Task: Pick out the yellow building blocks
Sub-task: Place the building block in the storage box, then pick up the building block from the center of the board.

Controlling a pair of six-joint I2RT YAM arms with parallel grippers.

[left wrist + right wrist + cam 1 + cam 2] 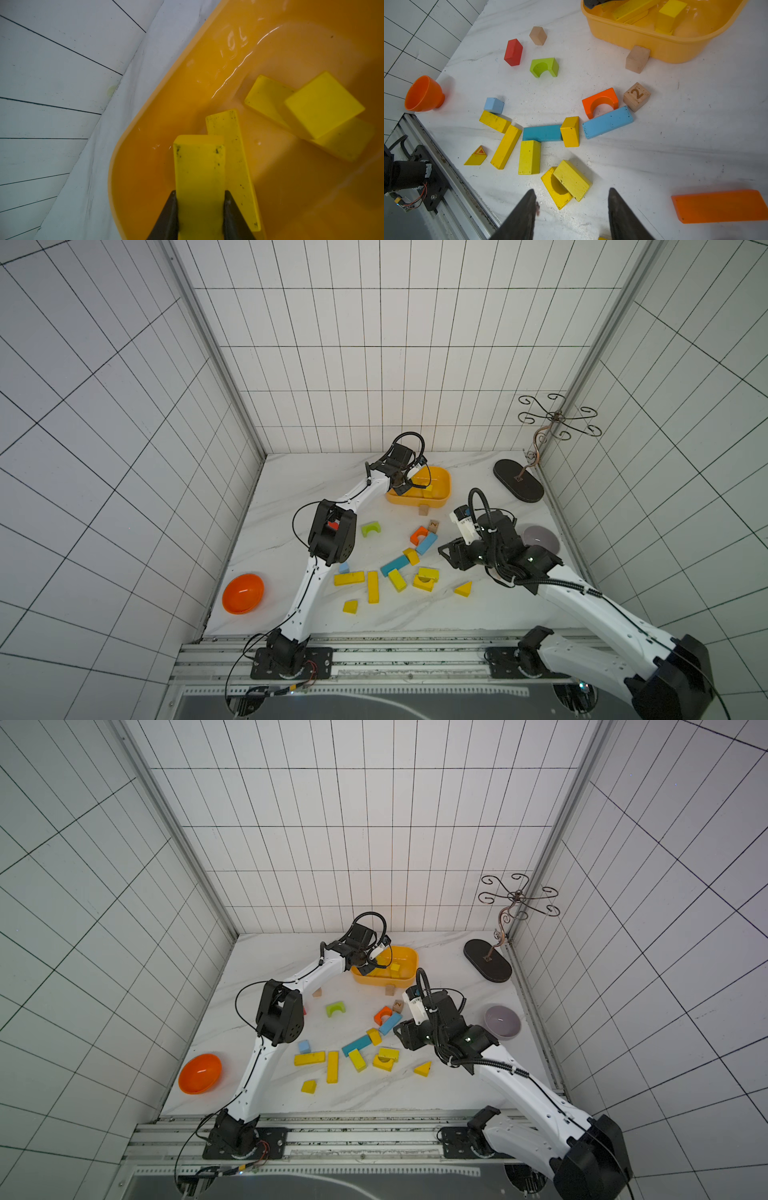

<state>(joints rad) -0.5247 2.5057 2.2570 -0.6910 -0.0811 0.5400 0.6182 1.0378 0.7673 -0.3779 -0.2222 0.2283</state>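
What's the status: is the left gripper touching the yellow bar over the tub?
Touching. In the left wrist view the left gripper clamps the yellow bar, both fingers flat against its sides, no gap.

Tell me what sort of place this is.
Most likely a robot lab test cell, not a home: white gridded panels wall in a marble-look tabletop, a left arm and right arm are bolted to an aluminium rail, and toy blocks lie scattered as props.

The left pincer (200, 193) grips a yellow bar (199, 162) inside the orange tub (166, 99). A second yellow bar (236, 149) lies just beside it; two overlapping yellow blocks (324, 104) lie farther in.
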